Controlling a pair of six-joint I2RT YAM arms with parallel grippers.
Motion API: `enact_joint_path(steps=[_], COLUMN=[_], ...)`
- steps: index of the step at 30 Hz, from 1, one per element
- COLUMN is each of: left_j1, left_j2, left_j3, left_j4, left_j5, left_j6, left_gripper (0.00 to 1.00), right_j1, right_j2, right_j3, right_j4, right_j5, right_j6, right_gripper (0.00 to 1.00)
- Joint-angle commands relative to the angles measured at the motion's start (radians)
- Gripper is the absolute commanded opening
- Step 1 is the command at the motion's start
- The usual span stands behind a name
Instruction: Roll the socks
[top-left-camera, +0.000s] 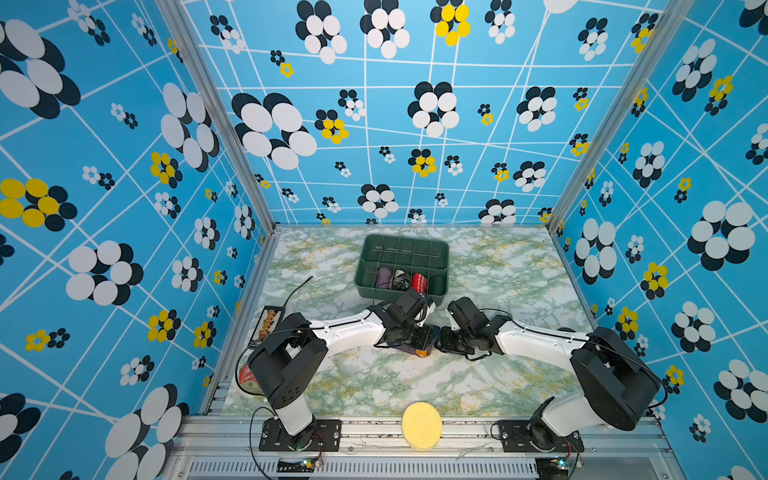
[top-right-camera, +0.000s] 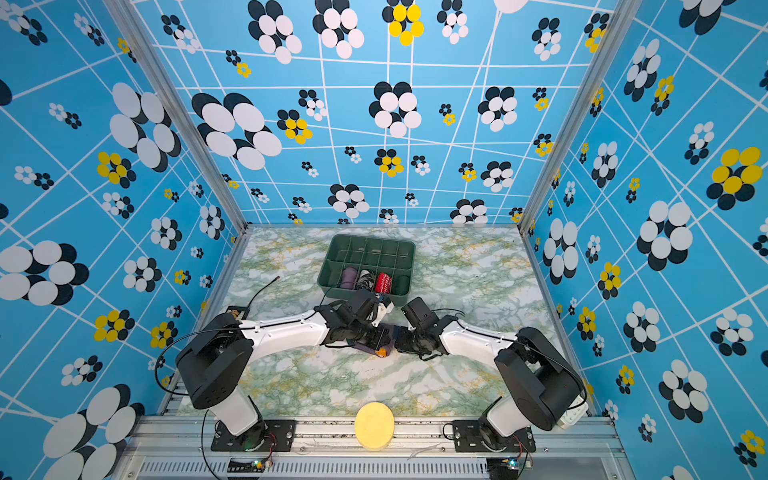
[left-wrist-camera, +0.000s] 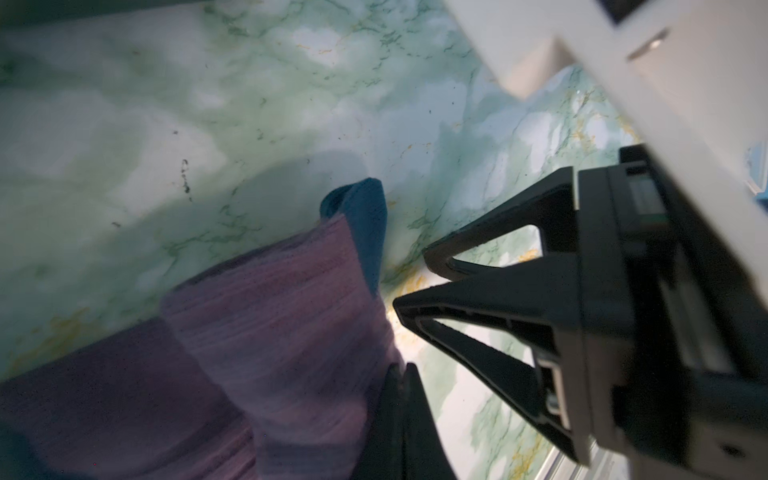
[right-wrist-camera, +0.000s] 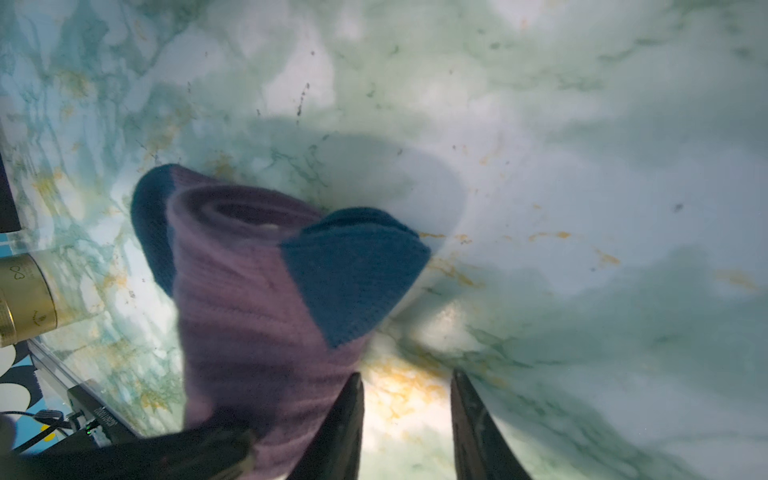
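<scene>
Grippers 2: left gripper (left-wrist-camera: 400, 399), right gripper (right-wrist-camera: 407, 403); green bin (top-left-camera: 360, 266) 1; in bin 4: purple bundle (top-left-camera: 384, 277), black-and-white bundle (top-left-camera: 401, 279), red bundle (top-left-camera: 419, 282), dark green bundle; socks (right-wrist-camera: 257, 299) roll 1; yellow disc (top-left-camera: 422, 426) 1

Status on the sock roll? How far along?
Done: four rolled bundles sit in the green bin. In hand: the purple socks look barely rolled, spiral end visible, pinched by the shut left gripper; the right gripper stands open beside them. Left: finish the roll, probably tuck the cuff, likely bin it.
</scene>
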Motion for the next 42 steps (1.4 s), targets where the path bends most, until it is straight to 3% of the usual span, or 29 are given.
enact_joint_path(steps=[1, 15, 23, 32, 37, 42], left_j1=[-0.005, 0.039, 0.137, 0.125, 0.135, 0.139], left_j2=[0.019, -0.019, -0.064, -0.164, -0.238, -0.24], left_j3=[0.028, -0.061, -0.188, -0.195, -0.185, -0.156], left_j4=[-0.084, -0.052, 0.128, 0.177, 0.1, -0.045], left_j5=[-0.048, -0.087, 0.042, 0.086, -0.014, -0.242], left_j6=[0.034, 0.019, -0.034, -0.034, -0.009, 0.028], left_gripper=[0.0, 0.0, 0.0, 0.0, 0.0, 0.0], right_j1=[-0.009, -0.03, -0.032, -0.032, -0.032, -0.03], right_j2=[0.0, -0.001, 0.004, 0.007, 0.001, -0.005], right_j3=[-0.024, -0.081, -0.117, -0.118, -0.116, -0.112], right_j4=[0.012, 0.174, 0.294, 0.293, 0.283, 0.285], right_j5=[-0.011, -0.109, -0.156, -0.145, -0.135, -0.12], right_j6=[0.015, 0.08, 0.134, 0.132, 0.132, 0.136], right_gripper=[0.37, 0.37, 0.37, 0.38, 0.38, 0.38])
